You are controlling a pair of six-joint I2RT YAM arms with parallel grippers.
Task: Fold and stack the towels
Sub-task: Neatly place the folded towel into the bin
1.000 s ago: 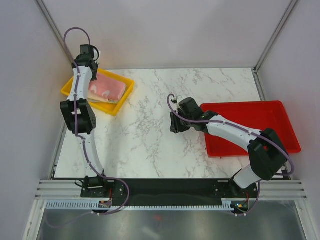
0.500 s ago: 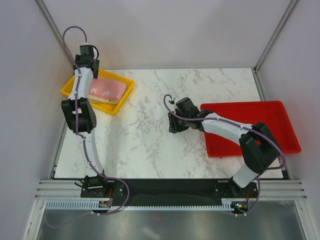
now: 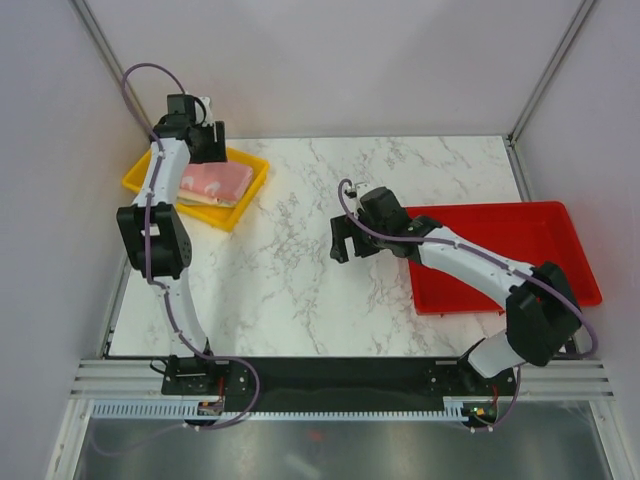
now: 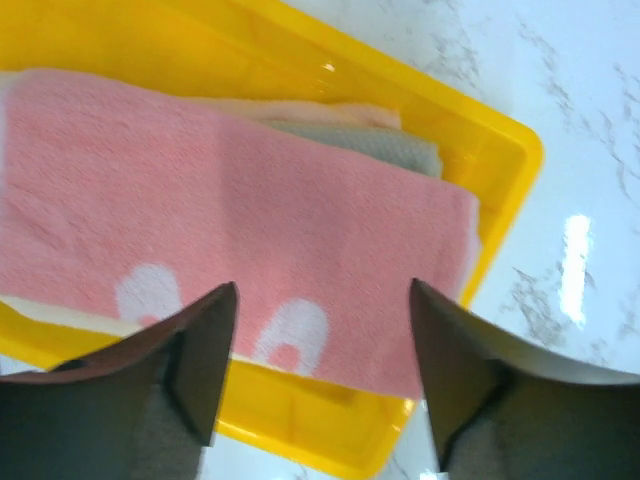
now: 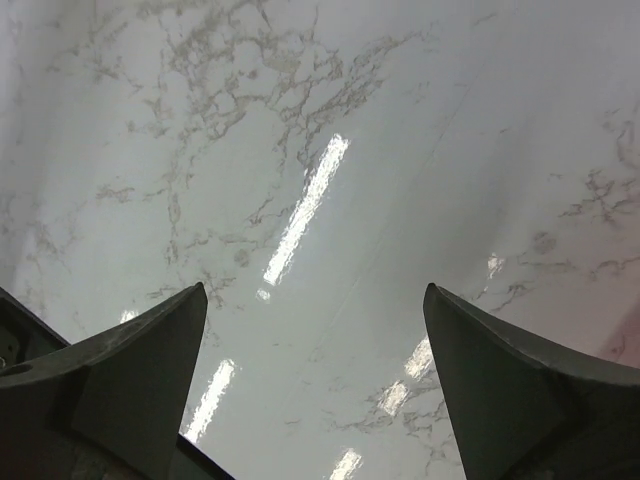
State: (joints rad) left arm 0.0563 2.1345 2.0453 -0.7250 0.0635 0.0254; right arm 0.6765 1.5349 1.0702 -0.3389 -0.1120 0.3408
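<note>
The towels [image 3: 215, 182] lie folded in a stack in the yellow tray [image 3: 255, 186] at the table's far left. On top is a pink towel [image 4: 220, 220] with white shapes; grey and cream layers peek out at its near edge.

The left gripper [image 4: 320, 300] hangs above the pink towel's far edge. Its fingers [image 4: 200, 350] stand well apart with nothing between them and do not touch the cloth.

The left arm [image 3: 165, 200] rises from its base and reaches to the far-left corner, its wrist over the tray's far rim.

The right gripper [image 5: 315, 295] is well apart from the towels, over bare marble table [image 5: 300, 150], its fingers spread wide and empty. The right arm [image 3: 470, 265] stretches low from its base across the near-left part of the red tray [image 3: 530, 235], with the gripper just beside that tray's left edge.
</note>
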